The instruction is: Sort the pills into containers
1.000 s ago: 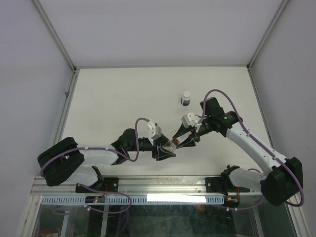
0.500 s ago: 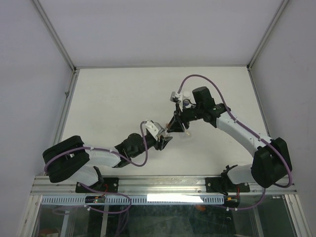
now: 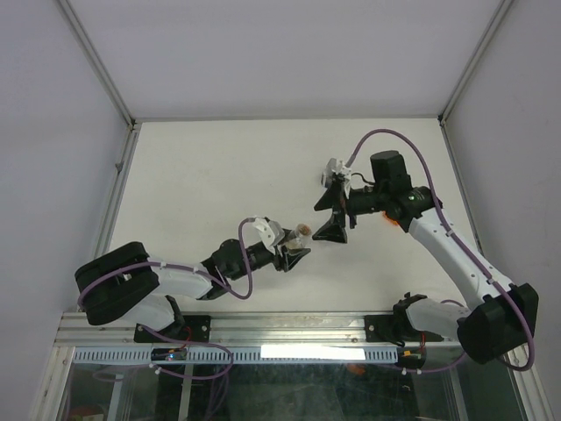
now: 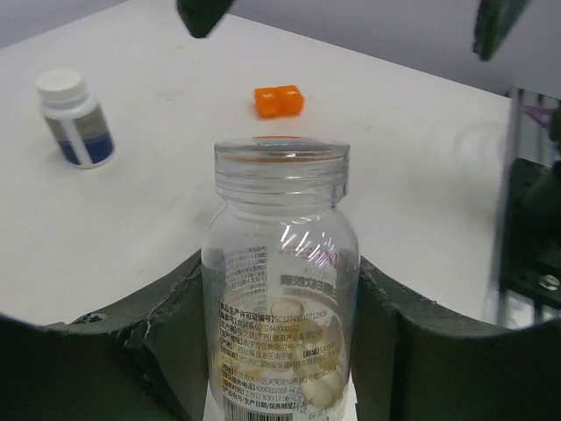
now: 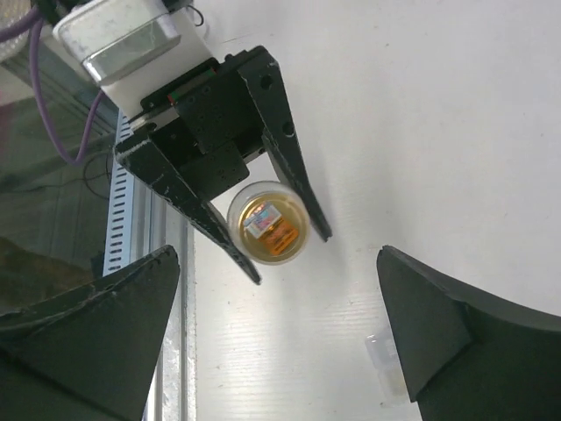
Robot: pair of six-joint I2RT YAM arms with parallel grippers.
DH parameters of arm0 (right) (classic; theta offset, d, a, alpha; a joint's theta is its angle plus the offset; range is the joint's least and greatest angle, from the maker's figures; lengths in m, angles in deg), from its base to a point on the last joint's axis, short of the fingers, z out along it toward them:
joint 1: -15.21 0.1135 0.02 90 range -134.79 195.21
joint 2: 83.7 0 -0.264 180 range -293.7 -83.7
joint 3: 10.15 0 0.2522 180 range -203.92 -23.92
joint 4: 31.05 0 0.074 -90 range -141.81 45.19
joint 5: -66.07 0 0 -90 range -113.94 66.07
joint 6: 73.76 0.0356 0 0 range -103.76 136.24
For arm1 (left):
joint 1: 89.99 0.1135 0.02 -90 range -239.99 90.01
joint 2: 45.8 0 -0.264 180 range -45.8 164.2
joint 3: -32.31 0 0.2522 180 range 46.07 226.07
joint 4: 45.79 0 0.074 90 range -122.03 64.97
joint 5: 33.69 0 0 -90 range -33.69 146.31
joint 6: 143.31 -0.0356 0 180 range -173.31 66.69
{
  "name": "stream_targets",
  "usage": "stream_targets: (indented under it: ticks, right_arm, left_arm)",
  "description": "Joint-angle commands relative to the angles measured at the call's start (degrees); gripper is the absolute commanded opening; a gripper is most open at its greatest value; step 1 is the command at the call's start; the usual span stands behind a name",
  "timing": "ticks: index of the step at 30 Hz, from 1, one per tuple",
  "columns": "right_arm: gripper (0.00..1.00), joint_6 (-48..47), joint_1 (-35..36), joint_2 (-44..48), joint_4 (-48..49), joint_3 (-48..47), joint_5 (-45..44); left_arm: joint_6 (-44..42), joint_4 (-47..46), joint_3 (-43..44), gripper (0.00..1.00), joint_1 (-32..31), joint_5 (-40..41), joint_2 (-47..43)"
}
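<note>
My left gripper (image 4: 282,263) is shut on the vial (image 4: 280,281), a clear round container with a printed label and a clear screw top. Pale pills (image 4: 317,386) lie in its lower part. In the top view the vial (image 3: 302,233) is held at the left gripper (image 3: 296,253), near the table's middle. My right gripper (image 5: 276,256) hangs wide open and empty above the vial (image 5: 267,222), not touching it; from the top it (image 3: 332,217) sits just right of the vial. A small transparent box (image 5: 386,355) lies on the table, partly behind a right finger.
A white bottle with a blue label (image 4: 74,118) stands on the table beyond the vial. A small orange two-cell box (image 4: 279,99) lies farther back. The table's near metal rail (image 5: 118,237) runs along the table's edge.
My right gripper has opened wide, let go of the vial's top and drawn up and away. The left gripper keeps holding the vial and has shifted slightly.
</note>
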Motion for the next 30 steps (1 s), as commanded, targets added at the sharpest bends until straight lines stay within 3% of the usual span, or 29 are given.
stream_targets:
  ticks: [1,4,7,9,15,22,30]
  right_arm:
    - [0.99,-13.7,-1.1,2.2,-8.1,-2.9,6.7]
    - [0.99,-27.7,-1.2,2.7,-15.9,-2.2,13.6]
    - [0.99,-50.7,-1.1,2.8,-28.9,-1.7,19.6]
    - [0.99,-57.5,-1.2,2.8,-33.7,-1.5,21.1]
    - [0.95,-57.7,-0.8,2.6,-33.2,-0.2,22.7]
    - [0.76,-53.9,1.6,2.1,-30.1,0.6,22.1]
    - [0.60,-51.3,4.0,1.3,-28.3,0.9,21.2]
  left_arm:
    - [3.4,-4.4,-0.3,0.00,0.9,-15.7,-3.8]
    - [6.2,-5.0,0.4,0.00,2.0,-26.4,-4.8]
    - [8.7,-5.2,1.4,0.00,3.0,-33.3,-4.9]
    - [9.9,-5.4,1.9,0.00,3.3,-36.3,-4.6]
    - [12.2,-5.9,3.6,0.00,3.7,-39.8,-2.3]
    - [12.9,-6.2,4.9,0.00,4.0,-40.4,-0.6]
    - [13.2,-5.9,5.3,0.00,4.5,-40.4,-0.3]
